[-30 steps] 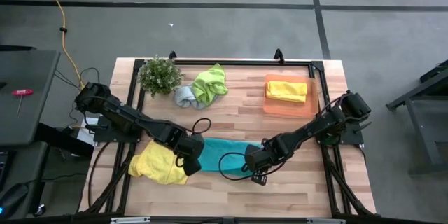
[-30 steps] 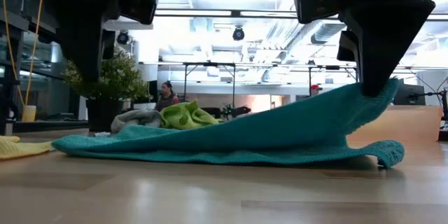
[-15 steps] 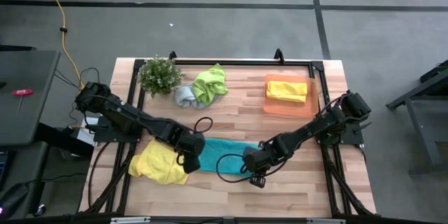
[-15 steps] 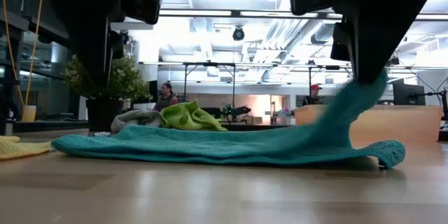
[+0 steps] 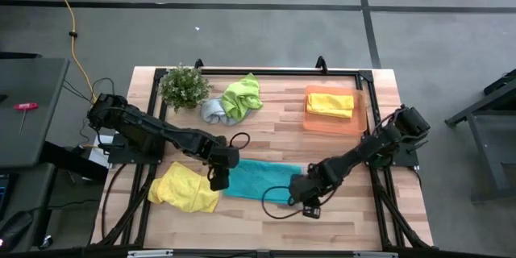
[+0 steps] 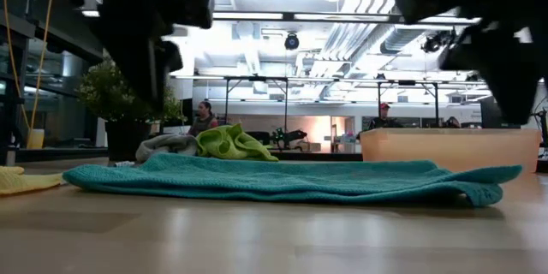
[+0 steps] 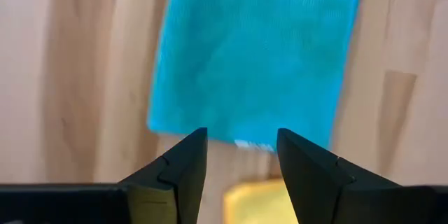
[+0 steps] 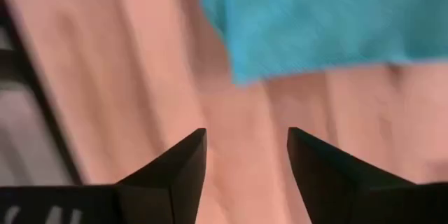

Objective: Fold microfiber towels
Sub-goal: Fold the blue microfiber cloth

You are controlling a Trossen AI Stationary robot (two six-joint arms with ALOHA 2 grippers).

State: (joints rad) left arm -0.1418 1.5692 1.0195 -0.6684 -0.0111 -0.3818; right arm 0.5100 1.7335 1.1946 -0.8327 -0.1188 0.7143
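The teal towel (image 5: 256, 178) lies flat as a long strip on the wooden bench (image 5: 266, 137), near its front edge, between the two arms; seen level from the low view, the teal towel (image 6: 282, 180) rests slack on the boards with a small fold at the end under the right arm. The left tool (image 5: 218, 179) hangs just over the towel's end nearest the crumpled yellow towel (image 5: 184, 189), and its wrist view shows both dark fingers (image 7: 175, 171) spread apart with nothing between them, the edge of the teal towel (image 7: 252, 56) just beyond the tips. The right tool (image 5: 302, 196) sits at the strip's opposite end, off the cloth's corner; its fingers (image 8: 175, 164) are likewise parted and empty over bare wood, with the teal towel (image 8: 315, 21) lying ahead of them. So both tools are released and neither grips any cloth. At the back of the bench, a lime green towel (image 5: 243, 95) is heaped against a pale grey-blue towel (image 5: 212, 111), just beside a small potted plant (image 5: 184, 86). A second yellow towel (image 5: 330, 103), folded, rests in the orange tray (image 5: 358, 121) toward the back right of the bench.
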